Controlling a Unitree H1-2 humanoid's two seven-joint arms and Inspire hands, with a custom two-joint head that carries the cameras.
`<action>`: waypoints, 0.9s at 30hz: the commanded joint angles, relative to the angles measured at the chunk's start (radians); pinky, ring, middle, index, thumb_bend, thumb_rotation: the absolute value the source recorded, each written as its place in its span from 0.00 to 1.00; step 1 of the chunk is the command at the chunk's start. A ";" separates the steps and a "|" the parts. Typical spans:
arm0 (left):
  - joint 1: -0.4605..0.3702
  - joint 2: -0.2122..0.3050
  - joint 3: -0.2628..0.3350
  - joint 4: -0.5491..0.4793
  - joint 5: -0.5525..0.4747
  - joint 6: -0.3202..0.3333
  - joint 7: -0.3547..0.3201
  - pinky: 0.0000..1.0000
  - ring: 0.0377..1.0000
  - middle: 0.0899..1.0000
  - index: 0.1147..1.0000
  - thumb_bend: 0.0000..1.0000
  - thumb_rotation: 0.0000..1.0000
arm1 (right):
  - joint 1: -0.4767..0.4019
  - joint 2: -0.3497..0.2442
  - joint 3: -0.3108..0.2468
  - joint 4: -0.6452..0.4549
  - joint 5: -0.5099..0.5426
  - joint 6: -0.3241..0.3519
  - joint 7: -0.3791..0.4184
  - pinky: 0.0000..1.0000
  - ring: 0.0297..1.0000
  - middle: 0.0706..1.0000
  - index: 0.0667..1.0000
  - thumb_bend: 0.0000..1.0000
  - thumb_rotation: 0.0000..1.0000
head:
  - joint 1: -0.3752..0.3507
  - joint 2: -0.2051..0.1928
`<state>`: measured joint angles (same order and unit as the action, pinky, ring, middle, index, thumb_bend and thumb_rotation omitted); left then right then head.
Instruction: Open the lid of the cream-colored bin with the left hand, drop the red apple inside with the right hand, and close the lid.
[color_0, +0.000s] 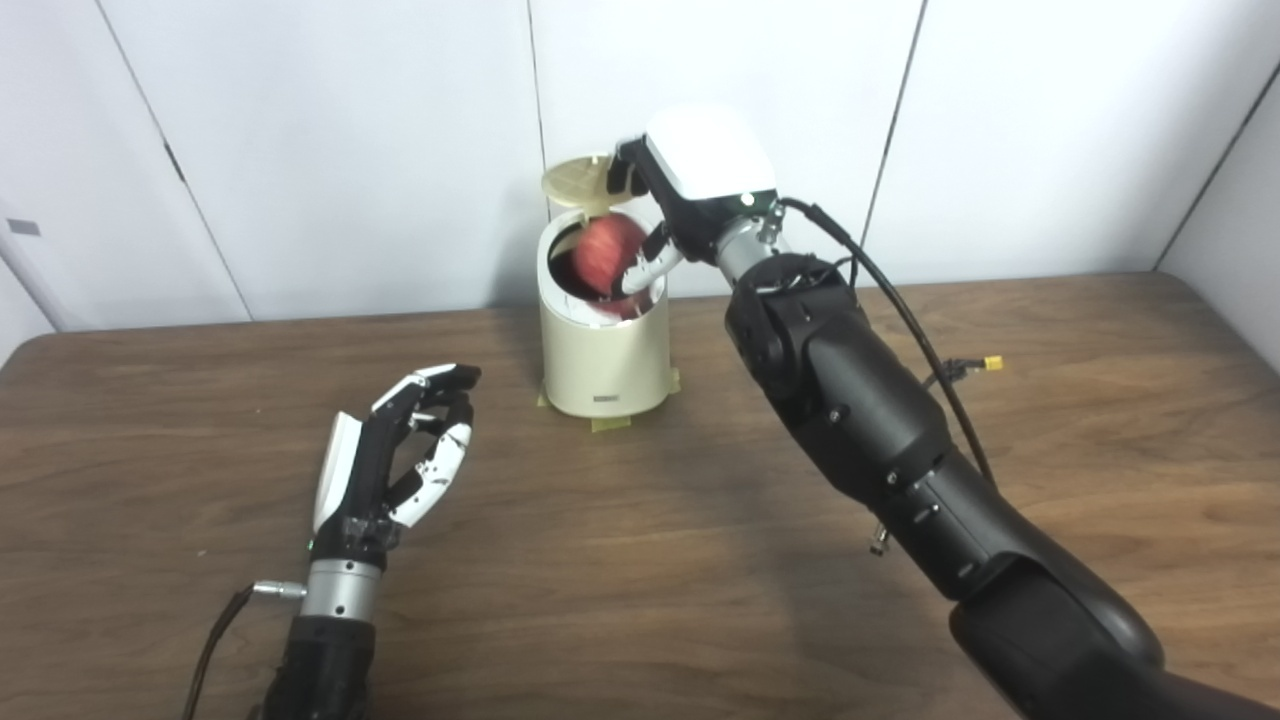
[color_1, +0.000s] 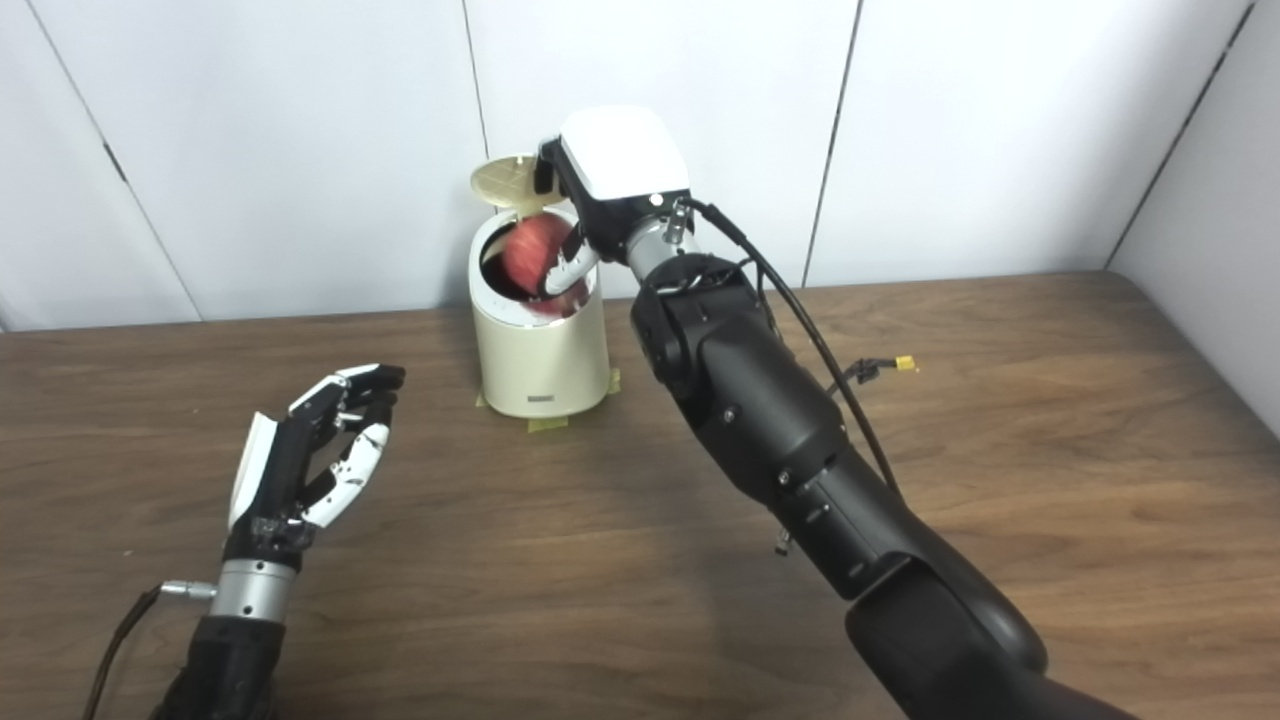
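The cream-colored bin (color_0: 603, 360) stands at the back middle of the table, its round lid (color_0: 578, 180) tipped up and open behind it. My right hand (color_0: 690, 190) hovers over the bin's mouth, its fingers (color_0: 645, 268) open and off the red apple (color_0: 610, 252), which is dropping in at the rim. The apple looks blurred as it falls. My left hand (color_0: 405, 440) is open and empty over the table, left of and in front of the bin, apart from it.
The brown wooden table (color_0: 640, 560) stretches wide around the bin. Tape (color_0: 612, 422) fixes the bin's base. A white panelled wall (color_0: 300, 150) stands right behind. A loose cable with a yellow plug (color_0: 985, 364) hangs off my right arm.
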<state>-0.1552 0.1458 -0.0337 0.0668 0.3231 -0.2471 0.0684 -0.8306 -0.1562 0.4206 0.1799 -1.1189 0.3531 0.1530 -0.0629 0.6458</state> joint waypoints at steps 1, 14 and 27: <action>-0.013 0.001 -0.002 -0.020 0.004 -0.014 0.011 0.58 0.70 0.72 0.69 0.28 0.58 | -0.047 -0.001 -0.009 -0.022 -0.015 0.012 -0.021 0.19 0.26 0.62 0.59 1.00 0.29 | -0.001 0.001; -0.015 0.000 -0.001 -0.013 -0.002 -0.021 0.010 0.58 0.70 0.72 0.69 0.28 0.59 | -0.044 -0.006 -0.006 -0.027 -0.013 0.003 -0.018 0.18 0.25 0.58 0.60 1.00 0.28 | -0.002 0.000; -0.016 0.002 -0.002 -0.008 0.001 -0.025 0.012 0.58 0.70 0.72 0.69 0.28 0.60 | 0.018 -0.027 -0.042 0.029 0.040 -0.177 -0.412 0.20 0.25 0.33 0.38 0.81 0.33 | -0.013 0.002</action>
<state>-0.1553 0.1455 -0.0349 0.0666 0.3218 -0.2472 0.0677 -0.7768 -0.1779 0.4061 0.2245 -1.1027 0.2100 -0.1945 -0.0736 0.6489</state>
